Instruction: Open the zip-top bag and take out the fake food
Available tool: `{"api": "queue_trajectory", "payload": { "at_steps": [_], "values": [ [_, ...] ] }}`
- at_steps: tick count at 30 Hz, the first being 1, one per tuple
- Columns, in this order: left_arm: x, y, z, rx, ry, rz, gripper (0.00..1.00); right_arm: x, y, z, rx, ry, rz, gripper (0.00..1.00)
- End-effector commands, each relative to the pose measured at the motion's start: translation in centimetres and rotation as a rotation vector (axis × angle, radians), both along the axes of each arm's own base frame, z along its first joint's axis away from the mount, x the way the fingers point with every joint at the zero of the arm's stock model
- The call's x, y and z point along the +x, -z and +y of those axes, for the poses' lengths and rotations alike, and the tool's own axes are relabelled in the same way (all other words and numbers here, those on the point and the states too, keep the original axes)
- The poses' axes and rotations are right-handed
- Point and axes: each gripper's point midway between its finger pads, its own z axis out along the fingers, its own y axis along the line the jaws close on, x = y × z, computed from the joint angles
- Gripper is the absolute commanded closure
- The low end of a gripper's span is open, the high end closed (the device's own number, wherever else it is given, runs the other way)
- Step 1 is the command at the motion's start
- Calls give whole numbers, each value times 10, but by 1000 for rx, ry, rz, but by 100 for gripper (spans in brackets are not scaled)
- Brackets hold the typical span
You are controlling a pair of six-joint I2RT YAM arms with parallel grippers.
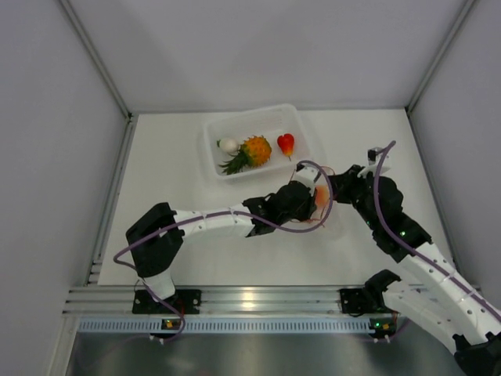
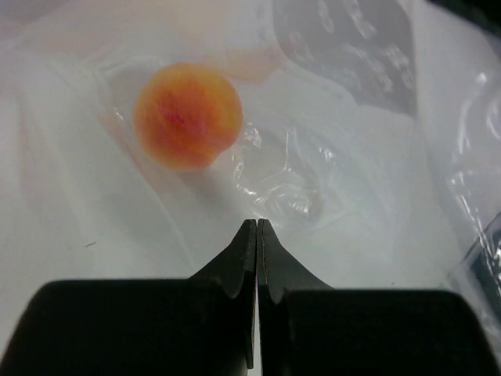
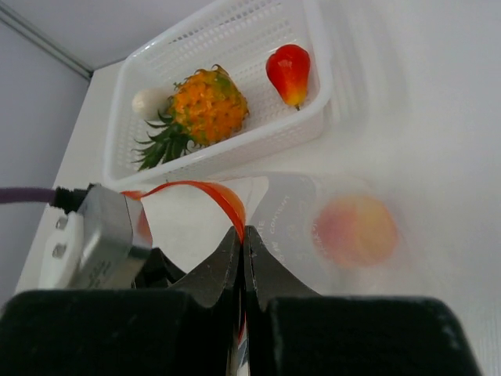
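The zip-top bag lies mid-table between both grippers, with the peach-coloured fruit inside it. In the left wrist view the fruit sits ahead and left of my left gripper, which is shut and seems to pinch the bag's clear film. My right gripper is shut on the bag's red-orange zip strip, and the fruit shows blurred through the plastic to its right. The pineapple, the white vegetable and the red fruit lie in the white basket.
The white basket stands at the back of the table, just beyond the bag. White walls close in the table on the left, the back and the right. An aluminium rail runs along the near edge by the arm bases.
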Motion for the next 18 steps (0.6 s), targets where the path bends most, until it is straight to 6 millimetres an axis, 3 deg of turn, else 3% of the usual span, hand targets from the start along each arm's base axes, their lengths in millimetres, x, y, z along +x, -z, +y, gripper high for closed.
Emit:
{"api": "queue_trajectory", "payload": {
  "at_steps": [1,8,18],
  "values": [
    [-19,-3,-18,26,113,-109,100,10,-8,-3,-47,-4,-37,100],
    [-36,10,-16,62,175,-122,100,16,-4,-7,-147,-31,-60,100],
    [-60,35,-7,97,296,-71,100,5,-34,-15,-173,-49,-202,100]
  ]
}}
